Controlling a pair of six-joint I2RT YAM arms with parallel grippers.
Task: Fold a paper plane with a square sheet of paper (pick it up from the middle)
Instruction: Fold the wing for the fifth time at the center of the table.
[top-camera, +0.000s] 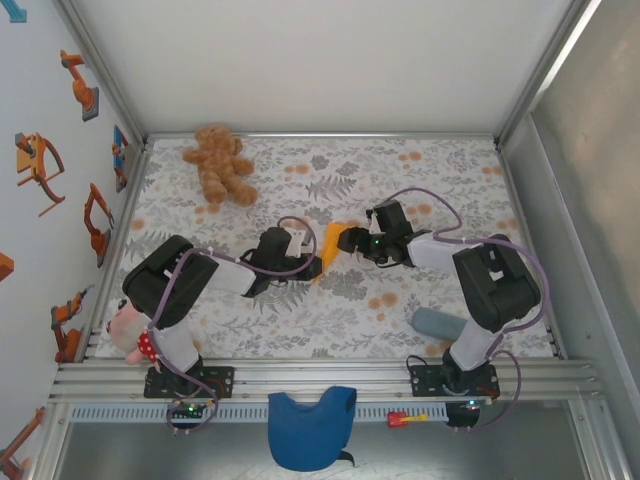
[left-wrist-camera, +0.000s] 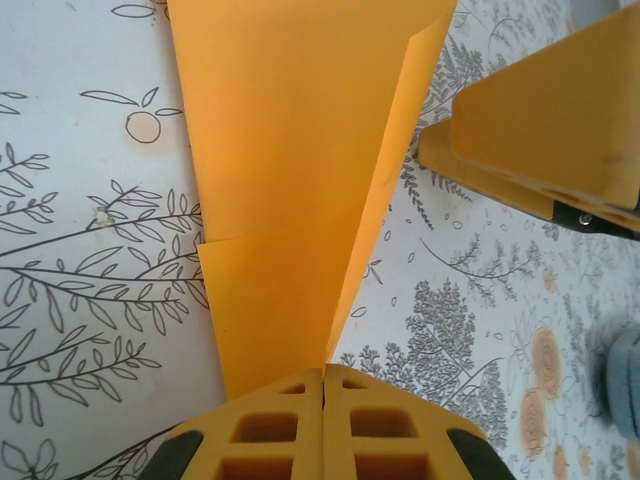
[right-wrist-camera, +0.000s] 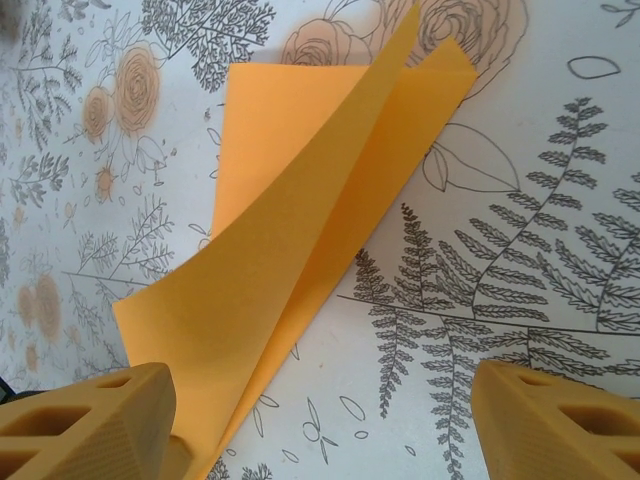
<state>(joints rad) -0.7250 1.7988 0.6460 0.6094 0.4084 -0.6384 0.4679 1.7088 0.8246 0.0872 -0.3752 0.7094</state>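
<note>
The orange paper plane (top-camera: 328, 250) lies mid-table as a creased, tapering fold with its flaps partly raised. In the left wrist view the paper plane (left-wrist-camera: 300, 180) narrows toward my left gripper (left-wrist-camera: 323, 375), which is shut on its pointed end. From above, the left gripper (top-camera: 312, 262) sits at the paper's near-left end. My right gripper (top-camera: 350, 240) is at the paper's far-right side. It stands open (right-wrist-camera: 325, 425): the paper plane (right-wrist-camera: 300, 230) runs past its left finger (right-wrist-camera: 90, 420), and bare table shows between the fingers. The right fingers (left-wrist-camera: 550, 120) hover beside the paper's wide end.
A brown teddy bear (top-camera: 220, 165) sits at the back left. A pink plush toy (top-camera: 130, 335) lies by the left arm's base. A grey-blue roll (top-camera: 437, 322) lies near the right base. A blue cloth (top-camera: 310, 425) and a small red item (top-camera: 405, 418) rest on the front rail.
</note>
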